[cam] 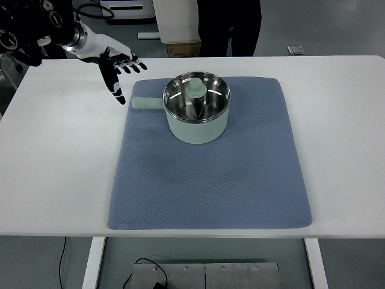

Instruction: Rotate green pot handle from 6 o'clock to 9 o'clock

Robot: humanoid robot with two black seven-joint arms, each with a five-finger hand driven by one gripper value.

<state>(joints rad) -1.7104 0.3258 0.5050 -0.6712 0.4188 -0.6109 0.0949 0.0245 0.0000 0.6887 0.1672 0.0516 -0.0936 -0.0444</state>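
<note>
Blue padded mat (210,180) covers the middle of a white table (54,180). On the mat's far half stands a green pot (197,114), steel inside, its handle (147,103) pointing toward the table's left edge. Above the far left corner, the left hand (115,65) hovers, fingers spread, holding nothing, near the handle's tip without touching it.
</note>
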